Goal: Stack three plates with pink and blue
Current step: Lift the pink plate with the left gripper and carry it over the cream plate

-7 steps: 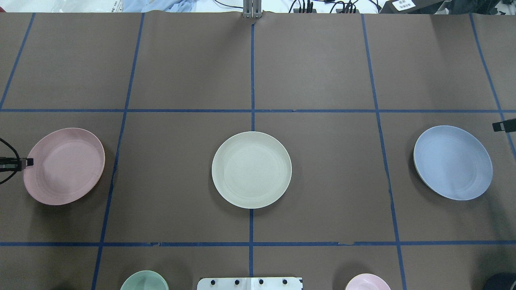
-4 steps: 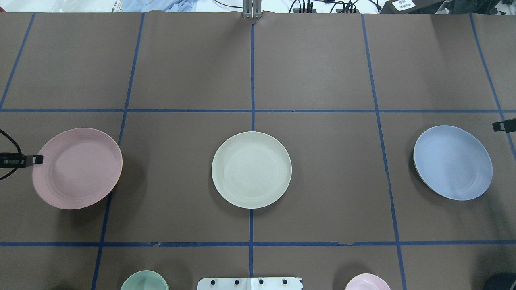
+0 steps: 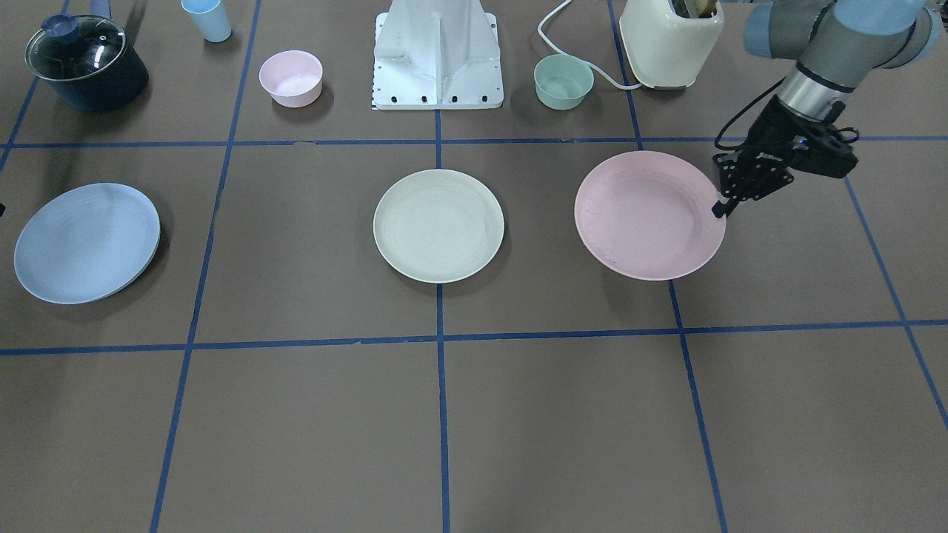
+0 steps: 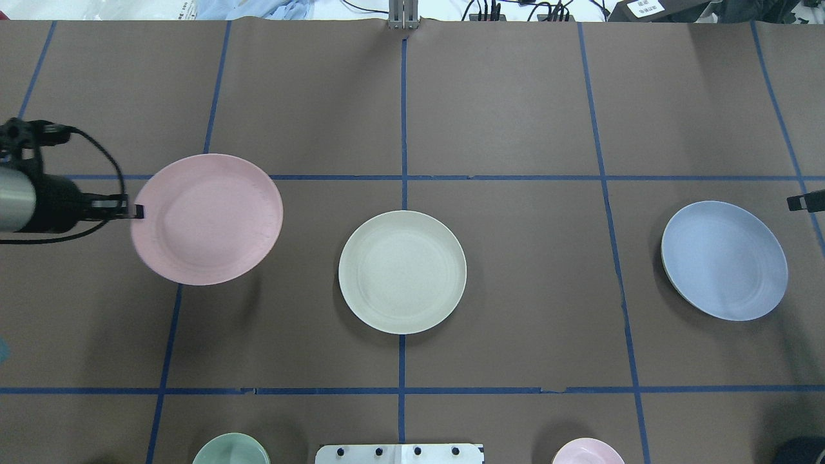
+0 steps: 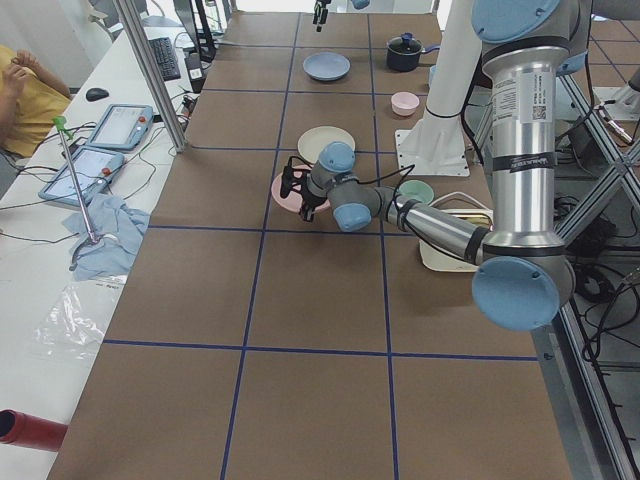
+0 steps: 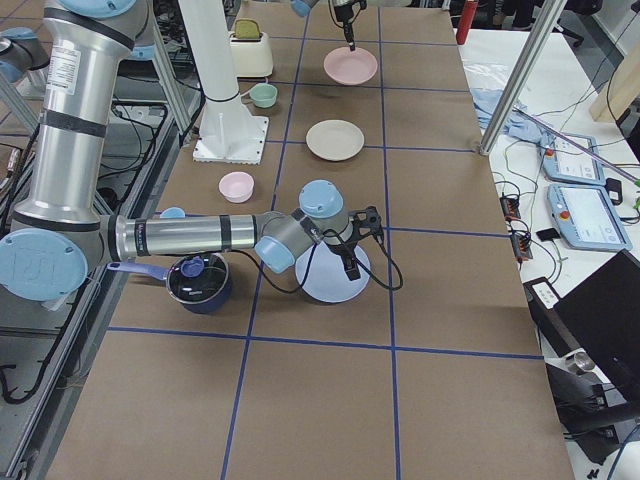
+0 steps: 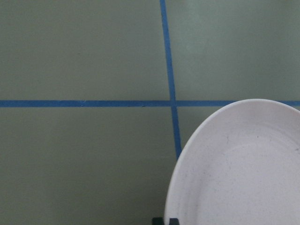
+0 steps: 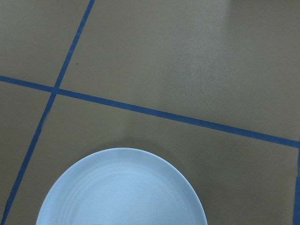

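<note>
Three plates are in play and none is stacked yet. The pink plate hangs towards the robot's left, apparently clear of the counter. The cream plate lies flat at the centre, well apart from it, and the blue plate lies far to the right.

What worries us most is the grip. The pink plate is held by a single spot on its rim, so its whole weight hangs out beyond that spot. A sharp move sideways could make it droop or slip out of the hold. If it travels too low, its leading edge could strike the cream plate's rim and shove that plate along rather than pass over it. If it is let go off-centre or from too high, it would land skewed or skid off. We also think both arms could crowd the middle if they brought their plates in together.

The left end effector is pressed together on the pink plate's outer rim — a thin pinch, its tips just showing at the bottom of the left wrist view. The right end effector shows plainly above the blue plate in the right view — it is spread wide open.
</note>
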